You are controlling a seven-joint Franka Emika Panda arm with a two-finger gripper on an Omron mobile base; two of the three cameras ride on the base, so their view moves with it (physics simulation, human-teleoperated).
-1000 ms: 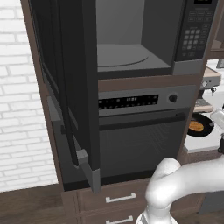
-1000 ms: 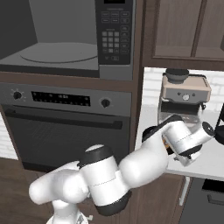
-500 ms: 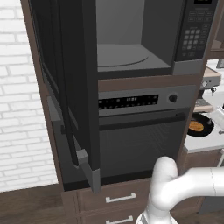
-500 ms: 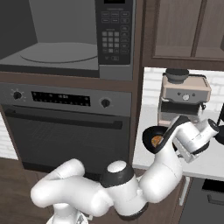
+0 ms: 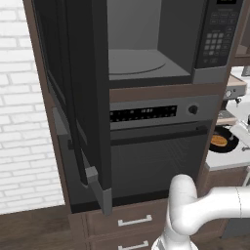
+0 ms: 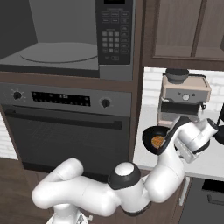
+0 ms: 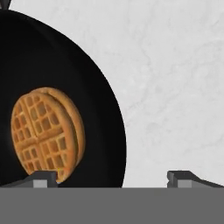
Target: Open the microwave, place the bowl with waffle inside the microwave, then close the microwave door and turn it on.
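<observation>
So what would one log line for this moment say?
microwave door: open | bowl with waffle: on counter | gripper: open above bowl rim

Glossy blk bowl (image 7: 65, 87), marble-look counter (image 7: 175, 87)

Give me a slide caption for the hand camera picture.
Open pincer poised over the rim of a glossy black bowl holding a round golden-brown waffle on a white marble counter.
</observation>
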